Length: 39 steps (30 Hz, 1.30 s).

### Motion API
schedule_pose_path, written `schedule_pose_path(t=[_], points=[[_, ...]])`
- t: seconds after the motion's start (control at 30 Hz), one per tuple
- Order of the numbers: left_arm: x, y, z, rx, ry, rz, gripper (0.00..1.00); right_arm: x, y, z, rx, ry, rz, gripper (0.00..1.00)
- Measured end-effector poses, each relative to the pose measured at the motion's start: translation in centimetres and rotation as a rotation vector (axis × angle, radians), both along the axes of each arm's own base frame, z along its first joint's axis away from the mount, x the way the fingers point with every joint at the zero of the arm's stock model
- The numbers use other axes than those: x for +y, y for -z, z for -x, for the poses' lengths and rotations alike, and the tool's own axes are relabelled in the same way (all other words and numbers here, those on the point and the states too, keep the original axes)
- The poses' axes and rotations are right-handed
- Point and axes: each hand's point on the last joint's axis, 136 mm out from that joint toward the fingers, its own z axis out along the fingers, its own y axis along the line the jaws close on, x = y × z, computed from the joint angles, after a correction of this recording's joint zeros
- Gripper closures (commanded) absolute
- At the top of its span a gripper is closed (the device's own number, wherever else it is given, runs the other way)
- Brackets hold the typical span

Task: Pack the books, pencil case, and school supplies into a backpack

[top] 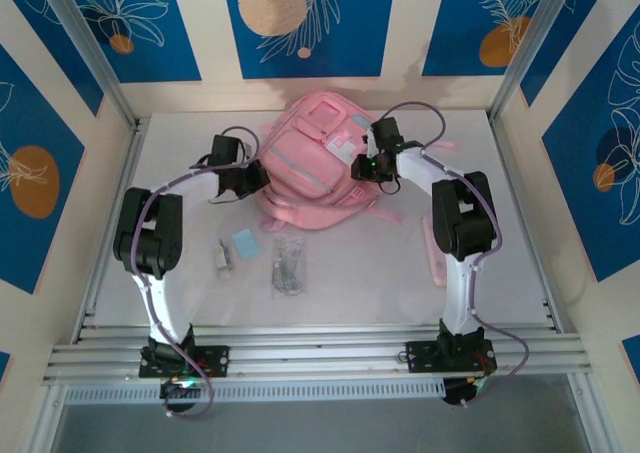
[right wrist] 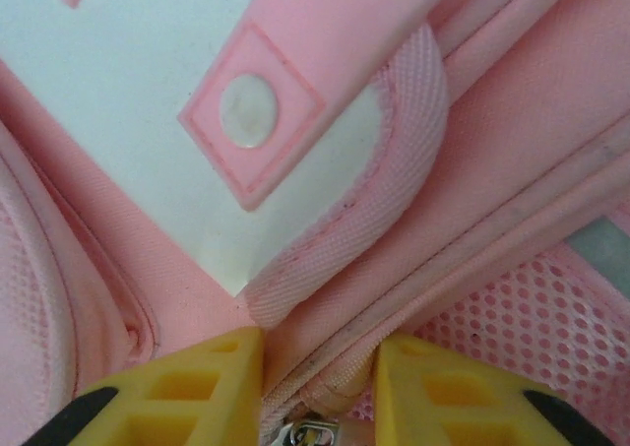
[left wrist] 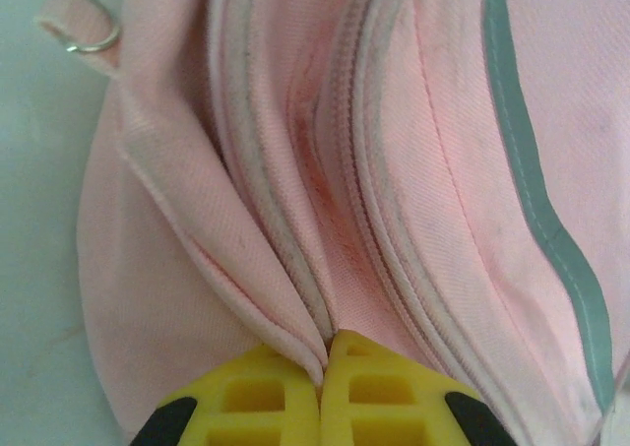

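Flanking one backpack (top: 305, 173), three supplies (top: 222, 256) (top: 244, 242) (top: 288, 263), one pencil case (top: 435, 255)

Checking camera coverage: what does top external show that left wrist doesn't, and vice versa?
Top external adds: the clear packet, light-blue square and small white piece on the table nearer than the backpack, the pencil case beside the right arm, and the right pincer at the backpack. Left wrist adds: a metal ring at the backpack's edge, and the left pincer's yellow fingertips pinched shut on a backpack fold. Shared: the pink backpack and the left pincer.
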Motion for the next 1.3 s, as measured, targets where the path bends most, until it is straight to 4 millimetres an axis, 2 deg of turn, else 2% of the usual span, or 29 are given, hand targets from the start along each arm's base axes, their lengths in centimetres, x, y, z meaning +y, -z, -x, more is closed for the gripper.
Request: schedule_pose_path(t=[0.1,0.23,0.3,0.4,0.53,0.63,0.8,0.93,1.07,1.17,1.3], points=[[0.8,0.0,-1.3,-0.013,-0.024,-0.015,1.0,1.0,0.0,2.1,0.023,0.012,-0.006,0.67],[0.9,-0.4,-3.1,-0.044,-0.023,-0.035,1.0,1.7,-0.1,3.7,0.064,0.028,-0.02,0.66],[0.8,-0.8,-4.0,-0.064,-0.013,-0.04,0.96,1.8,-0.1,4.1,0.082,0.041,-0.033,0.6],[0.4,-1.3,-5.8,-0.097,0.013,-0.057,0.68,2.1,0.0,5.0,0.12,0.053,-0.07,0.48],[-0.1,-2.8,-7.4,-0.151,0.07,-0.094,0.31,2.0,0.2,6.9,0.179,0.087,-0.138,0.42],[0.4,-4.0,-7.3,-0.182,0.093,-0.159,0.2,0.3,0.1,7.5,0.203,0.16,-0.2,0.41],[1.6,-6.8,-5.2,-0.209,0.106,-0.231,0.16,-3.3,-0.9,5.5,0.193,0.307,-0.33,0.41],[1.2,-9.1,-2.2,-0.229,0.121,-0.232,0.16,-4.6,-1.7,3.8,0.153,0.364,-0.382,0.42],[-2.0,-9.8,1.5,-0.227,0.164,-0.192,0.16,-4.5,-2.2,3.2,0.139,0.381,-0.413,0.44],[-5.3,-8.8,4.3,-0.199,0.21,-0.156,0.18,-4.7,-2.0,2.7,0.141,0.4,-0.414,0.45],[-9.7,-7.3,7.2,-0.163,0.266,-0.108,0.2,-5.4,-0.5,1.4,0.152,0.445,-0.401,0.48]])
